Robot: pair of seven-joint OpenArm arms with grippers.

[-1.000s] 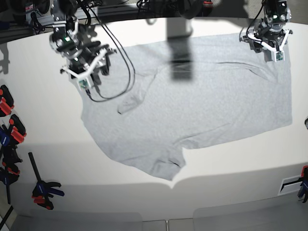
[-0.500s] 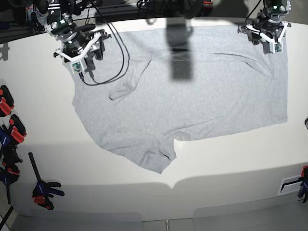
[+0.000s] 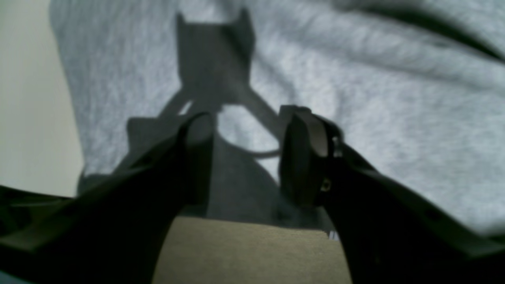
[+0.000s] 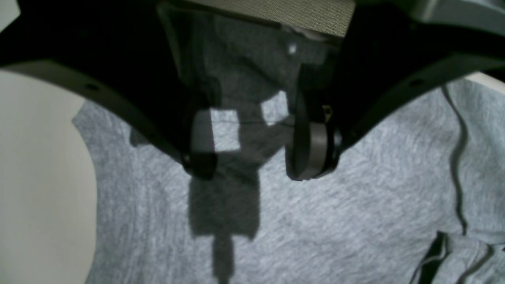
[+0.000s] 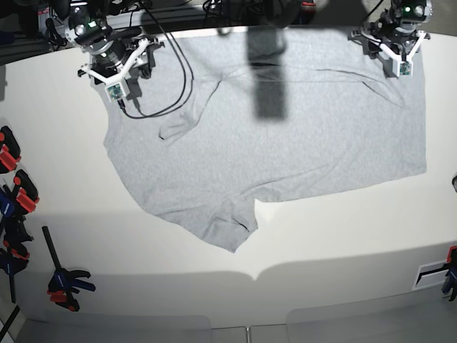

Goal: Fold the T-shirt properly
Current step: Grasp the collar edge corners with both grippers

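Note:
The light grey T-shirt (image 5: pixel 285 143) lies spread sideways across the far half of the white table (image 5: pixel 343 243), plain side up, with no lettering showing. One sleeve (image 5: pixel 232 232) points toward the near edge. My left gripper (image 5: pixel 398 57) stands over the shirt's far right corner. In the left wrist view (image 3: pixel 250 126) its jaws are apart over the cloth (image 3: pixel 394 98). My right gripper (image 5: pixel 118 71) stands over the far left corner. In the right wrist view (image 4: pixel 255 169) its jaws are also apart over the cloth (image 4: pixel 335 228).
A black cable (image 5: pixel 168 100) loops from the right arm across the shirt's left part, beside a small raised fold (image 5: pixel 178 128). Red and blue clamps (image 5: pixel 14 186) line the left edge, with one more (image 5: pixel 64 282) lower down. A dark shadow band (image 5: pixel 268 78) crosses the shirt.
Both grippers moved toward the table's far edge, and the whole shirt slid that way with them. The shirt's right hem and near sleeve now lie farther from the near edge.

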